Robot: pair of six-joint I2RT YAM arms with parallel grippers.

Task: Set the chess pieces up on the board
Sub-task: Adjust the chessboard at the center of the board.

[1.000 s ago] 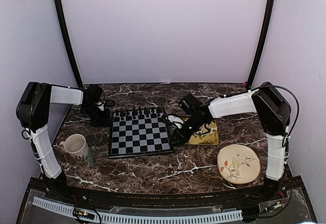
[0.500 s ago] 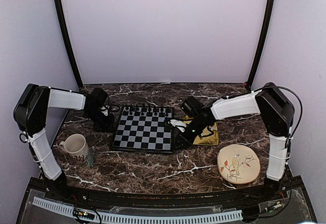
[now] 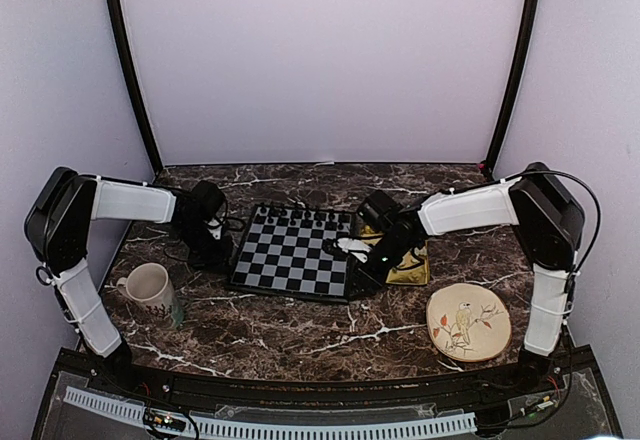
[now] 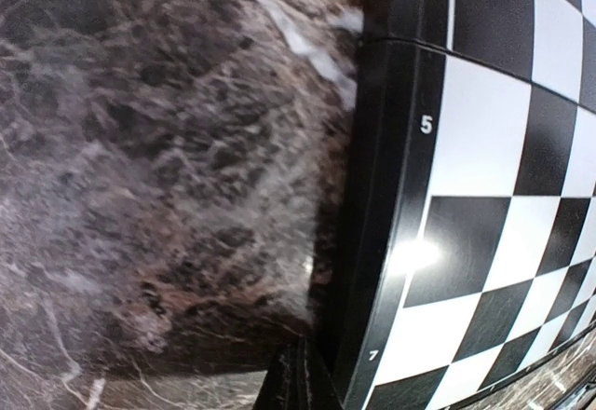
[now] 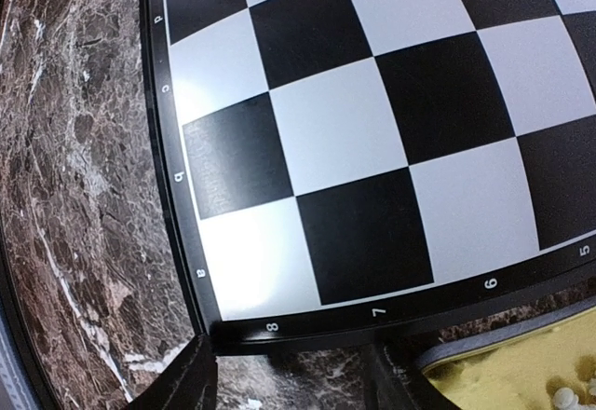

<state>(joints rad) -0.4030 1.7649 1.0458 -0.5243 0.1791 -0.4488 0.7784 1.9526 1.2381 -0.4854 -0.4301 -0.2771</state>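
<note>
The board [image 3: 290,253] lies skewed on the marble, with black chessmen [image 3: 300,218] along its far row. My left gripper [image 3: 215,247] is shut with nothing in it. In the left wrist view its fingertips [image 4: 296,384] rest against the board's black rim [image 4: 386,196]. My right gripper [image 3: 362,270] is open at the board's near right corner. In the right wrist view its fingers [image 5: 191,377] stand apart both just outside the rim [image 5: 307,326] there. A few white chess pieces [image 5: 565,395] lie on the gold tray [image 5: 521,368].
The gold tray [image 3: 408,270] sits just right of the board, mostly under my right arm. A round bird-painted plate [image 3: 468,322] is at the near right, and a cream mug [image 3: 148,286] at the near left. Black frame poles stand at the back corners.
The board has slid right and turned, with my left gripper following against its left edge. My right gripper has opened wider at the board's corner.
</note>
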